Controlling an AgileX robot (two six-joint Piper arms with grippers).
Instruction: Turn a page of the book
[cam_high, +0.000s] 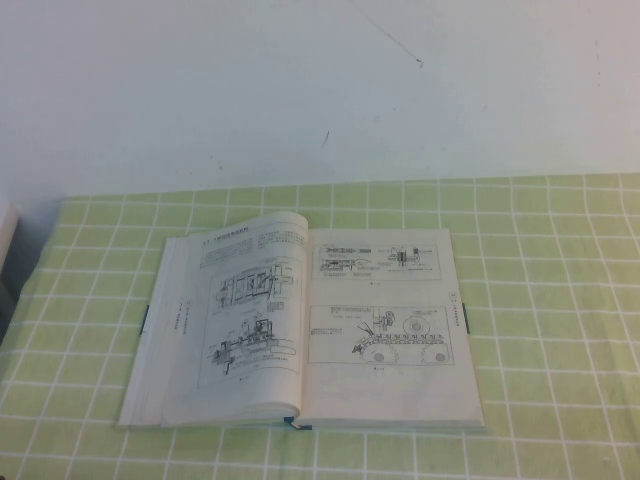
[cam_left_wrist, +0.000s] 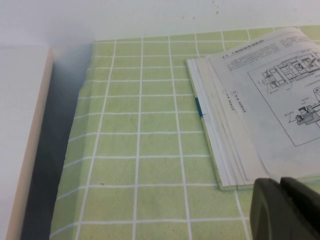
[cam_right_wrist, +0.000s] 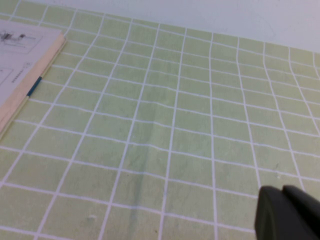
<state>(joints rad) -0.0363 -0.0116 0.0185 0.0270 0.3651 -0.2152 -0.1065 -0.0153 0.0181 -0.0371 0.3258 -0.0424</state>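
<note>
The book (cam_high: 300, 325) lies open and flat on the green checked cloth, with a dark teal cover edge at the spine's near end. Its right-hand page (cam_high: 385, 300) shows two wide mechanical line diagrams; the left-hand page (cam_high: 250, 300) shows text and drawings. Neither arm shows in the high view. In the left wrist view my left gripper (cam_left_wrist: 280, 186) is shut and empty, just off the book's (cam_left_wrist: 260, 100) left corner. In the right wrist view my right gripper (cam_right_wrist: 282, 192) is shut and empty above bare cloth, well to the right of the book's (cam_right_wrist: 22, 65) right edge.
The green checked cloth (cam_high: 560, 300) covers the table up to a white wall (cam_high: 320, 80). A white box-like object (cam_left_wrist: 20, 130) stands off the cloth's left edge, with a dark gap between them; it also shows in the high view (cam_high: 5, 235).
</note>
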